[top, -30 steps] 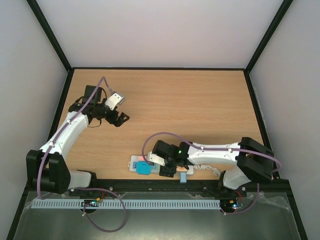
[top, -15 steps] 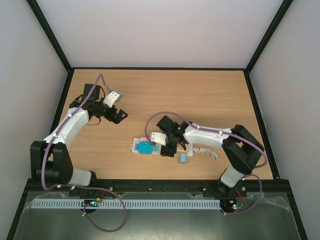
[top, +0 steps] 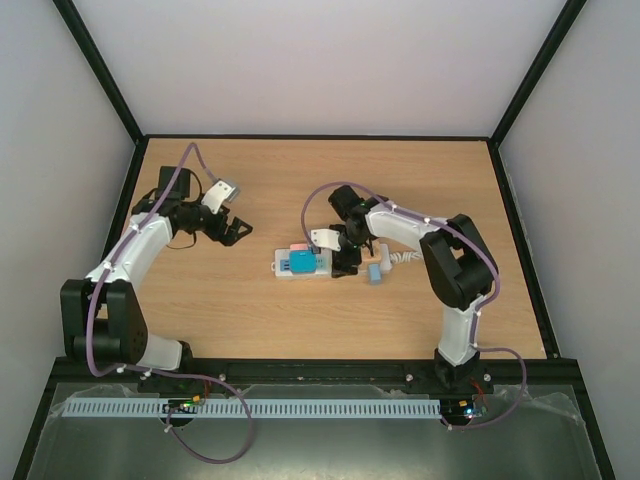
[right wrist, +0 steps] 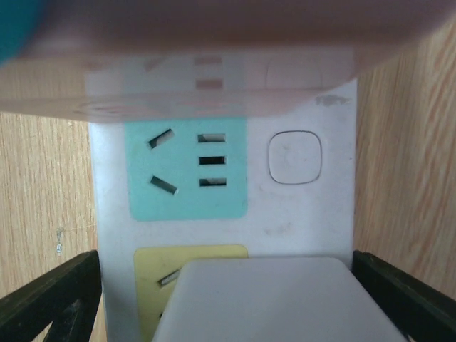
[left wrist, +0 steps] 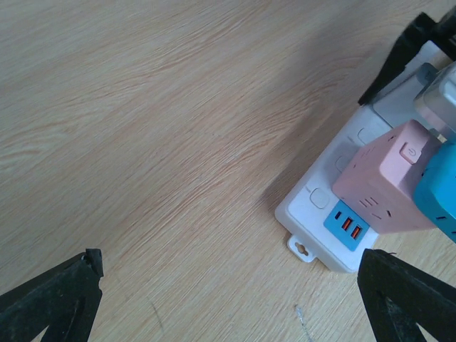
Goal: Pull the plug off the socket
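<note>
The socket [top: 282,267] lies mid-surface. The right gripper [top: 345,262] holds its jaws open astride a white plug [right wrist: 278,299] seated at the yellow outlet [right wrist: 153,267]. They should close squarely on its sides, then draw straight out without twisting. The left gripper [top: 232,233], jaws spread wide, hovers left of the socket and could pin it down.
</note>
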`<state>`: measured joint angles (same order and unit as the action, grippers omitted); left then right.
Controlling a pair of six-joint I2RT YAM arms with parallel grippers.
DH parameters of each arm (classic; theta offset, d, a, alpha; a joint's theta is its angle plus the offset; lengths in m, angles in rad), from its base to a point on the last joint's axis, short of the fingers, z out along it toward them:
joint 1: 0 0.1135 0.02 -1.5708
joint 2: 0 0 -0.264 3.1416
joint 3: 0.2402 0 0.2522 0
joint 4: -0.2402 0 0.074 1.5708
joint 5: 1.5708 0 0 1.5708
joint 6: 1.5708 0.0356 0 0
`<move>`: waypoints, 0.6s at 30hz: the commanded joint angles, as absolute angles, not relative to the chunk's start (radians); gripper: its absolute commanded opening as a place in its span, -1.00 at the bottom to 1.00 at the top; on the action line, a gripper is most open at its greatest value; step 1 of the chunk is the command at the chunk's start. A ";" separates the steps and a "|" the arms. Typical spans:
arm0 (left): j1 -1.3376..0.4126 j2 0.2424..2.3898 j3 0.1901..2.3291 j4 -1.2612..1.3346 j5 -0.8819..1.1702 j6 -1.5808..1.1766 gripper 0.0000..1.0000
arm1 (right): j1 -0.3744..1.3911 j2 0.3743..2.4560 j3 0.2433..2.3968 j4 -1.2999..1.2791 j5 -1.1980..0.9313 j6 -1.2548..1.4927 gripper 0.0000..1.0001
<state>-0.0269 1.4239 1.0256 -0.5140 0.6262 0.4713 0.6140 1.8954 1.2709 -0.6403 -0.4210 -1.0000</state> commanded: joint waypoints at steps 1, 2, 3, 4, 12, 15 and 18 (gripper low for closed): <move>-0.052 1.419 1.007 -0.485 0.661 0.525 0.99 | 0.606 1.946 1.314 -0.767 -0.477 -1.058 0.93; -0.062 1.416 1.004 -0.469 0.647 0.521 0.99 | 0.606 1.943 1.316 -0.762 -0.480 -1.050 0.99; -0.068 1.417 1.003 -0.454 0.636 0.516 0.99 | 0.606 1.935 1.316 -0.752 -0.481 -1.042 0.97; -0.071 1.420 1.005 -0.443 0.633 0.512 0.99 | 0.606 1.931 1.317 -0.744 -0.483 -1.031 0.97; -0.116 1.420 1.002 -0.426 0.622 0.533 0.99 | 0.605 1.876 1.347 -0.699 -0.539 -0.970 0.97; -0.136 1.398 0.977 -0.411 0.617 0.558 0.99 | 0.604 1.858 1.359 -0.694 -0.552 -0.958 0.97; -0.145 1.370 0.940 -0.365 0.610 0.574 0.99 | 0.598 1.833 1.355 -0.671 -0.586 -0.945 0.97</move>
<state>-0.1314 1.4147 0.9859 -0.4164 0.6151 0.5293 0.6037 1.8977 1.3270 -0.6838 -0.5323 -0.9714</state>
